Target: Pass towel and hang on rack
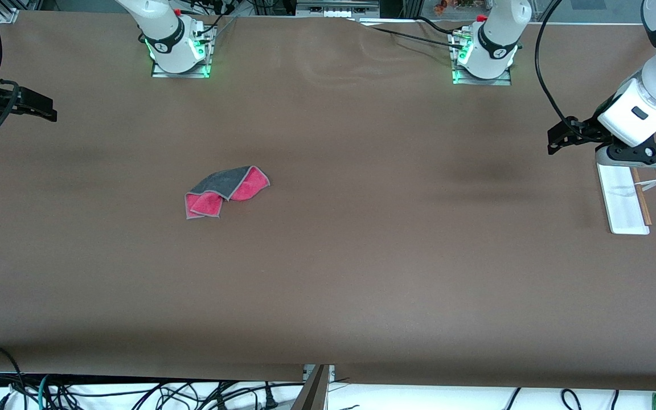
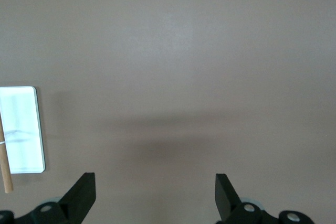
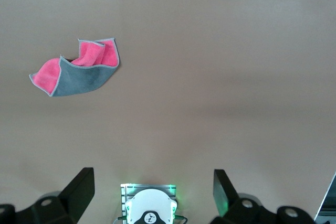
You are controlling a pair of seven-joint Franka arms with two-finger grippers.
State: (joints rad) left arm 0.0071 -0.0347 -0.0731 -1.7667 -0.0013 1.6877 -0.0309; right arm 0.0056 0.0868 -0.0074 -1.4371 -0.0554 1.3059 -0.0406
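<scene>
Your towel [image 1: 227, 192] lies crumpled on the brown surface [image 1: 328, 273], toward the right arm's end, folded so both the grey face and the pink face show. The rack [image 1: 627, 199] stands well apart from it at the left arm's end, its two wooden rods [image 1: 654, 196] beside the white base. Your right hand [image 1: 40, 109] hangs empty with its jaws spread wide over the edge of the surface at its own end; your left hand [image 1: 558, 139] is likewise wide open and empty, hovering just beside the rack, and it waits there. The first job looks to be the pickup, so bring the right hand over the towel and come down on a raised fold rather than a flat patch. Pinch near a stitched edge, leaving cloth hanging free for the left hand to take.
</scene>
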